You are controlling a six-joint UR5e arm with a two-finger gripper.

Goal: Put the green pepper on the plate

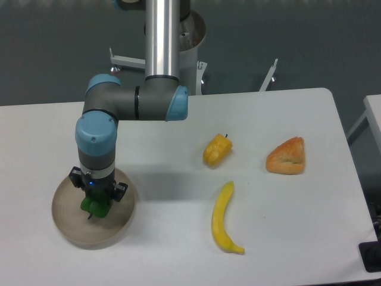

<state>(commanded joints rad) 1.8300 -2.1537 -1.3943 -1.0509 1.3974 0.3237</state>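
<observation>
Pepper (95,207) clamped in my claw (96,202) over plate (68,223) centre; looks light, glossy, slippery; grip mid-body, yellow pepper (217,150) at 2 o'clock.

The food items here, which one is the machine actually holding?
The green pepper, gripped in the end effector over the plate. The yellow pepper, banana and orange pastry wedge lie untouched on the table, far to the right.

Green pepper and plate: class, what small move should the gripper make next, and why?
Probably open the jaws and let go. The gripper is shut on the green pepper, which hangs low over the middle of the plate, well inside its rim. Whether the pepper already touches the plate cannot be told, so a slight lowering first may be safer.
</observation>
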